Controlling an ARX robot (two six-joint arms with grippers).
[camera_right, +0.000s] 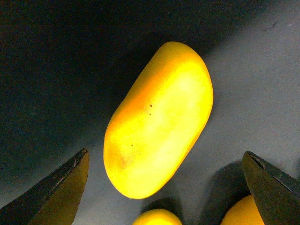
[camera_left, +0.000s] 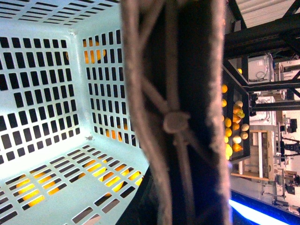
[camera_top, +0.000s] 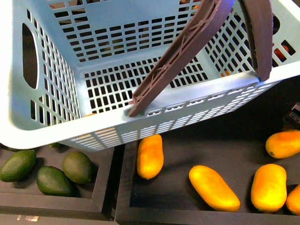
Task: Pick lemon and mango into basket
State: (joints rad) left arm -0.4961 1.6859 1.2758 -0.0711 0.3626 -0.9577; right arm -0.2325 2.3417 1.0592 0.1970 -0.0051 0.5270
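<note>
The turquoise basket (camera_top: 93,117) hangs tilted above the fruit trays and fills the upper front view. My left gripper is shut on its brown handle (camera_left: 176,117), which hides the fingers in the left wrist view. The basket's slotted floor (camera_left: 51,192) holds nothing I can see. My right gripper (camera_right: 165,157) is open above a yellow-orange mango (camera_right: 159,122) that lies on a dark tray, one finger (camera_right: 61,192) on either side and apart from it. The lemon is out of view.
Several mangoes (camera_top: 214,187) lie in a black tray (camera_top: 124,187) under the basket. Dark green oval fruits (camera_top: 54,180) fill the tray to its left. A dark part of the right arm (camera_top: 293,115) shows at the right edge. A far shelf (camera_left: 234,131) holds small yellow fruits.
</note>
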